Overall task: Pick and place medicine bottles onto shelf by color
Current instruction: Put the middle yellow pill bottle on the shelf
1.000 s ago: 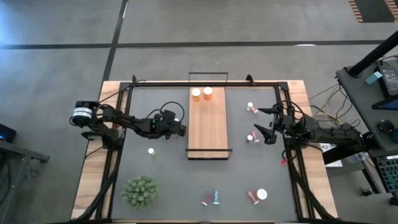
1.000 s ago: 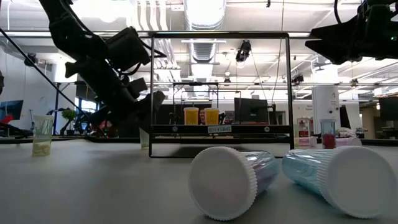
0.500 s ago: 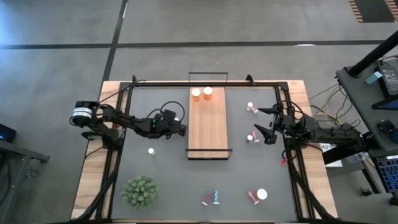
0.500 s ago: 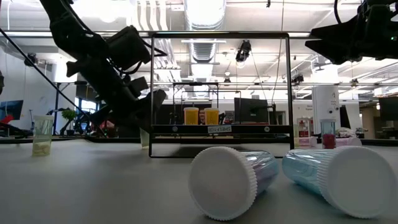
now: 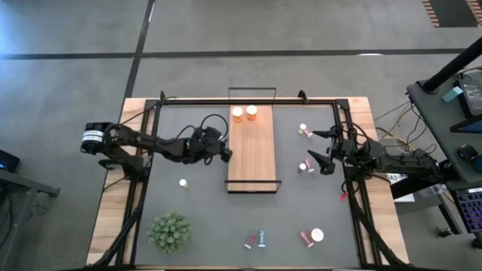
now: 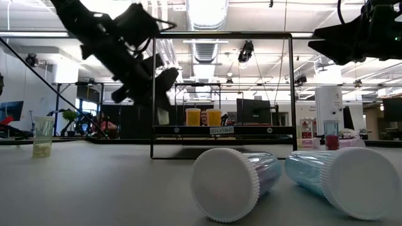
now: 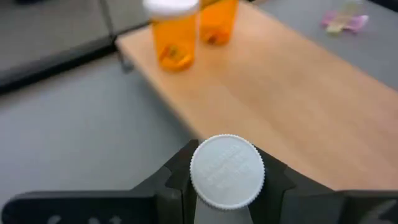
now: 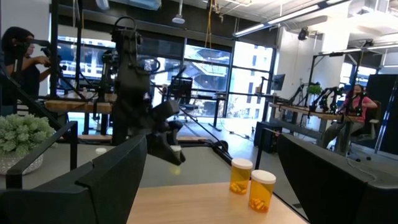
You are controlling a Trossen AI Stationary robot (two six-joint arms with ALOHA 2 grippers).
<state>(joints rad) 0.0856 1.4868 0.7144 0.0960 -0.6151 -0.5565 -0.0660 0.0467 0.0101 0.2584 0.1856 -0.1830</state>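
My left gripper [image 7: 227, 186] is clamped on a white-capped bottle [image 7: 227, 179], lifted at the shelf's [image 5: 251, 154] left edge. I judge it light, rigid, slippery; grip the body below the cap. My right gripper [image 5: 325, 156] waits wide, empty.

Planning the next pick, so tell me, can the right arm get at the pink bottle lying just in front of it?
Probably yes: the right gripper has its jaws open, and the pink bottle lies just beside it on bare table with nothing between.

Robotics laboratory in an open-plan industrial hall: exposed ceiling ducts [image 6: 207, 19] and strip lights overhead, glass partition walls [image 8: 205, 81], desks with monitors [image 6: 254, 112], seated people [image 8: 357, 102] at far workstations, polished concrete floor [image 5: 226, 45].
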